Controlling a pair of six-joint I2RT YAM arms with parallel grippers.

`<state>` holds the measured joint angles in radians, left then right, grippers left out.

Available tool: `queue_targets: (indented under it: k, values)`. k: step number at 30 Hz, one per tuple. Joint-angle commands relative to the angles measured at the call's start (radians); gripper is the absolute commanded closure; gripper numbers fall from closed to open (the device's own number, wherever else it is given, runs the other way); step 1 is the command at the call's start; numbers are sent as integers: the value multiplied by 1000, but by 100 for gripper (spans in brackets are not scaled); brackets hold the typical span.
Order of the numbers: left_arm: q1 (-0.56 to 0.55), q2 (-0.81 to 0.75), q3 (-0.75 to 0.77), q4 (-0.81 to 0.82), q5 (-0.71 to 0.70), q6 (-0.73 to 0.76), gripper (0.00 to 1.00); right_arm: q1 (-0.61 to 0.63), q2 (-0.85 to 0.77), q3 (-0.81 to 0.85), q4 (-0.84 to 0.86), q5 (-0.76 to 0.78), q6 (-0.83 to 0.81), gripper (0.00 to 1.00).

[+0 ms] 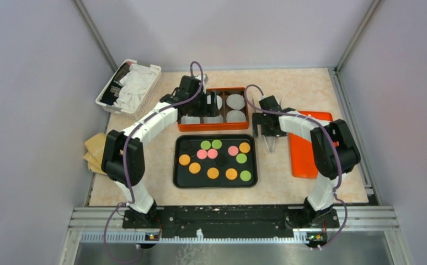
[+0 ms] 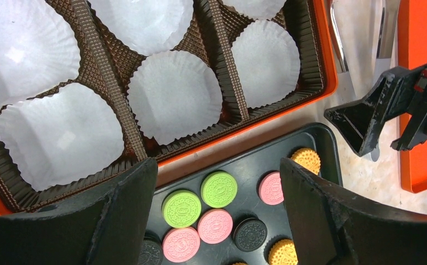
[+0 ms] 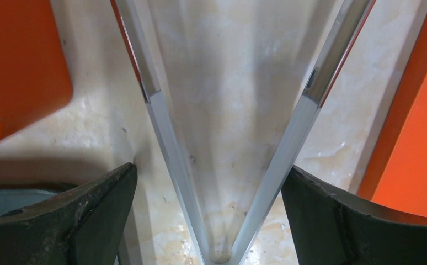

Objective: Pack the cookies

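Several cookies, orange (image 1: pixel 184 159), green (image 1: pixel 206 144), pink (image 1: pixel 233 150) and black, lie on a black tray (image 1: pixel 178 176). Behind it stands an orange box (image 1: pixel 214 127) with a brown insert and white paper liners (image 2: pixel 174 94). My left gripper (image 1: pixel 196 112) hangs open and empty over the box's front left. In its wrist view the left gripper (image 2: pixel 217 165) frames green (image 2: pixel 219 189) and pink (image 2: pixel 215 226) cookies. My right gripper (image 1: pixel 266 131) is open, low over metal tongs (image 1: pixel 270 143). Both tong arms (image 3: pixel 167 138) run between the right gripper's (image 3: pixel 207 174) fingers.
An orange lid (image 1: pixel 305 149) lies flat right of the tongs. A white basket (image 1: pixel 129 88) of crumpled cloth and dark items sits at the back left. Brown flat pieces (image 1: pixel 95 152) lie at the table's left edge. Grey walls close in three sides.
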<state>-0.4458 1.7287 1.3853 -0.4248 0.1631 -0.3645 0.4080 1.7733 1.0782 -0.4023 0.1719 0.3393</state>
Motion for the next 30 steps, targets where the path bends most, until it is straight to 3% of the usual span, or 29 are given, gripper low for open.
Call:
queue_targets:
  k: [1,9,16,23,26,30]
  values:
    - [3,-8,-25,49,4,8,12,13,109,79,-109,54,53,1]
    - [1,-10,-77,114,68,-18,12,12,222,219,-196,123,65,1]
    - [1,-53,-144,160,108,-36,12,12,251,176,-202,125,96,5]
    - [1,-110,-181,160,81,-31,12,12,273,146,-194,111,98,23]
    - [2,-140,-183,151,72,-27,13,12,255,151,-200,128,93,39]
    - [1,-173,-189,148,71,-27,13,12,220,178,-225,170,77,50]
